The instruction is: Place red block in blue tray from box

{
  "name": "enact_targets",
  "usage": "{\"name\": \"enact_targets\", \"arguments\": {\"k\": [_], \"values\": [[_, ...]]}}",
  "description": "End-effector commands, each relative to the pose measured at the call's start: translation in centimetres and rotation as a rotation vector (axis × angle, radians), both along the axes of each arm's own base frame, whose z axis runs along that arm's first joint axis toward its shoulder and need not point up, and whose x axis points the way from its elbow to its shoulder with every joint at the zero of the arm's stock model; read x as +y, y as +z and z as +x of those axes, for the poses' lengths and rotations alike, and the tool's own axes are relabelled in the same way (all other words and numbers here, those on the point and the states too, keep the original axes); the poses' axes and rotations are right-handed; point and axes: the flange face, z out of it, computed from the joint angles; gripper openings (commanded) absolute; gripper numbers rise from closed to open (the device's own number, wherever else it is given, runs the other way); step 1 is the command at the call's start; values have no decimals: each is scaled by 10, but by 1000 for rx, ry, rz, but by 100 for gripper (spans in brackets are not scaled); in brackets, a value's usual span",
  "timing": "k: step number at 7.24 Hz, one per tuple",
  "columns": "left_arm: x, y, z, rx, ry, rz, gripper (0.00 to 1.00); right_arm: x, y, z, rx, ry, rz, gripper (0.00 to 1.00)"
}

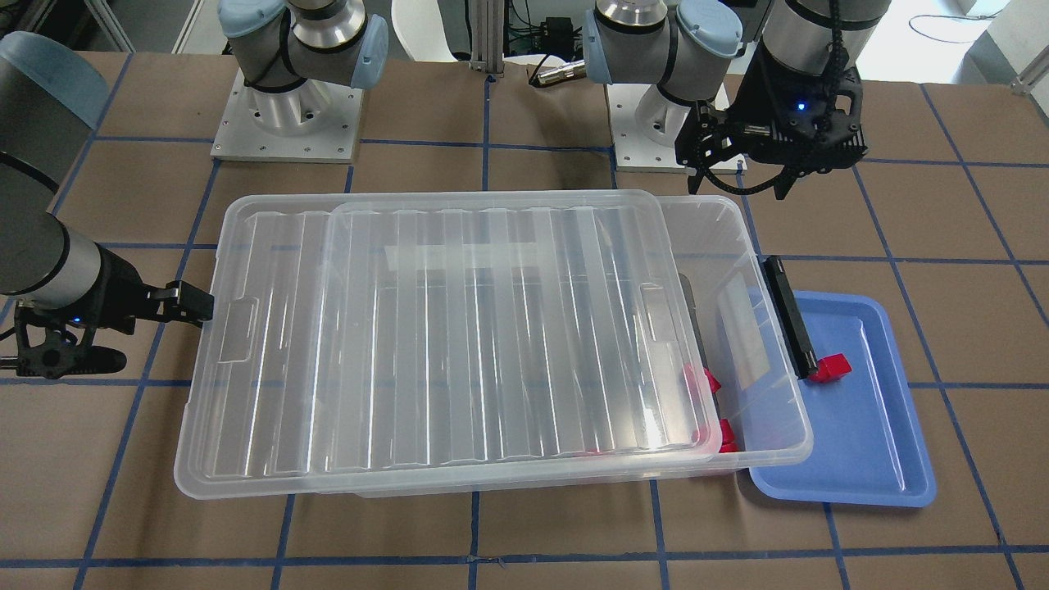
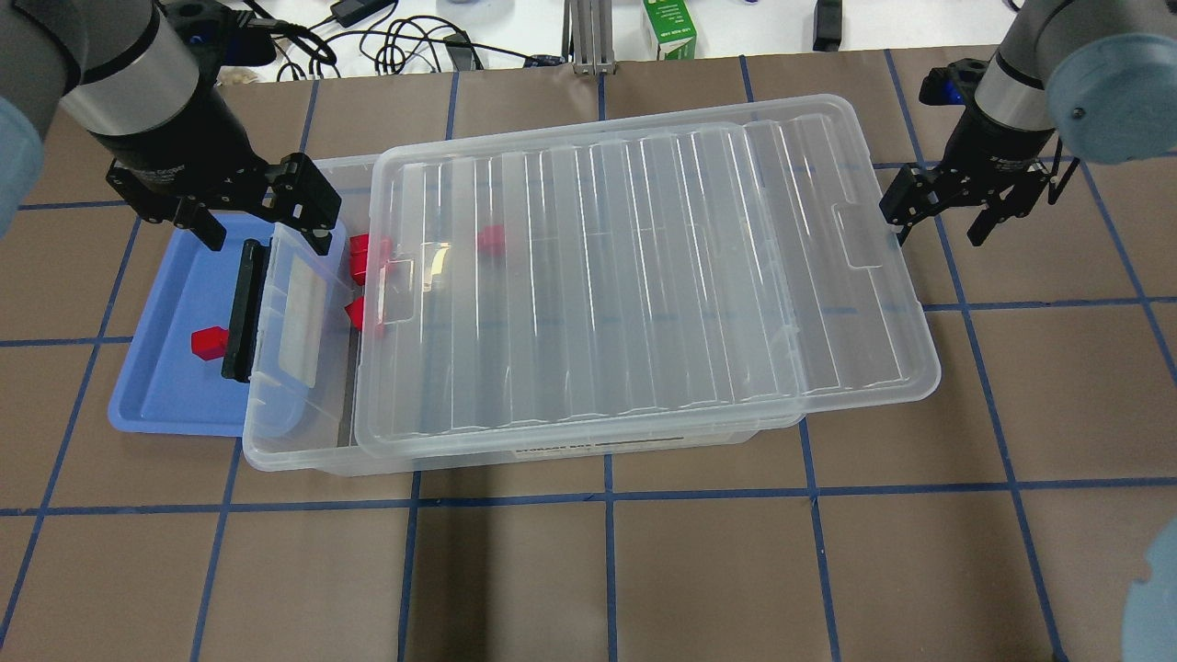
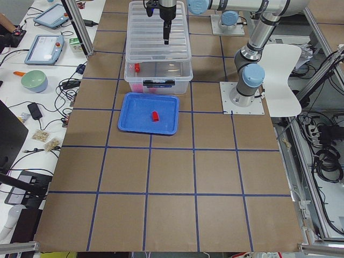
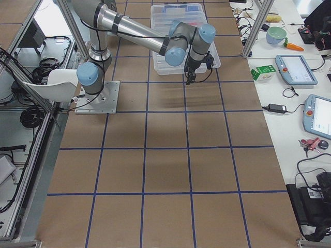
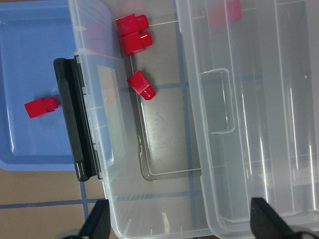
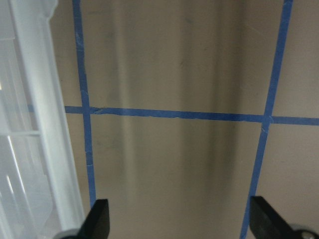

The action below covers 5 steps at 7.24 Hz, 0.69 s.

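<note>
One red block point(image 2: 209, 342) lies in the blue tray point(image 2: 156, 395), next to the box's black clip handle point(image 2: 241, 313); it also shows in the left wrist view point(image 5: 41, 106). Several more red blocks point(image 5: 135, 43) lie in the clear box point(image 2: 294, 441) at its uncovered end. The ribbed lid point(image 2: 644, 276) is slid toward my right side. My left gripper point(image 2: 262, 230) is open and empty, high over the box's open end beside the tray. My right gripper point(image 2: 938, 225) is open and empty, above the table just off the lid's far end.
The blue tray point(image 1: 860, 459) sits partly under the box's handle end. One red block point(image 2: 490, 239) lies under the lid. Brown table with a blue tape grid point(image 6: 174, 114) surrounds the box. Cables and a green carton point(image 2: 669, 28) lie beyond the far edge.
</note>
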Motion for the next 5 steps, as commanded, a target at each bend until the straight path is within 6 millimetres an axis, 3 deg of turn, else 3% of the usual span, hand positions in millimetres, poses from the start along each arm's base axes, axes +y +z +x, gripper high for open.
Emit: {"name": "enact_targets", "arguments": {"k": [1,3,5], "values": [[1,-2,-1,2,-2,5,100,1,0,32,12,-8,3,100],[3,-2,-2,0,-4,5,100,3,0,56,23,-26,2,100],[3,-2,-2,0,-4,5,100,3,0,65,25,-20,-2,100]]}}
